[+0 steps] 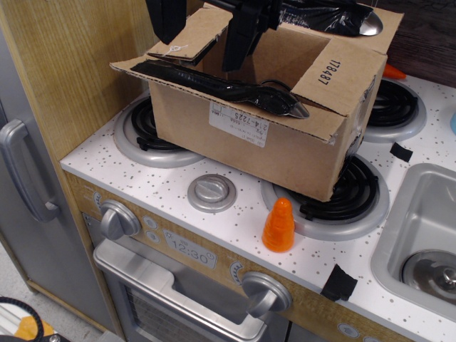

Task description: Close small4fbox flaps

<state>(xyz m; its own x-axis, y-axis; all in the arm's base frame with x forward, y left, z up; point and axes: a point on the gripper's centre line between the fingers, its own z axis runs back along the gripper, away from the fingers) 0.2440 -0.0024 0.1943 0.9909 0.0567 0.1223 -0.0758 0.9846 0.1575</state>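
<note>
The small4fbox (pixel 242 135) is a brown cardboard box lying across the burners of a toy stove, white label on its near long side. Its top is partly open. The near long flap (pixel 214 84), with a torn black tape strip, sticks outward from the box's near side. The right end flap (pixel 342 71), marked "178487", leans inward. The far flap (pixel 370 28) carries black tape. The left end flap (pixel 194 32) tilts up. My gripper (pixel 205 32) is open at the top edge, one finger left of the left end flap and the other over the box's opening.
An orange cone (pixel 278 226) stands in front of the box on the white speckled counter (pixel 214 221). A sink (pixel 427 235) is at the right. Black tape pieces (pixel 339 283) lie on the counter edge. Oven knobs (pixel 120 221) and a wooden wall (pixel 71 64) are at the left.
</note>
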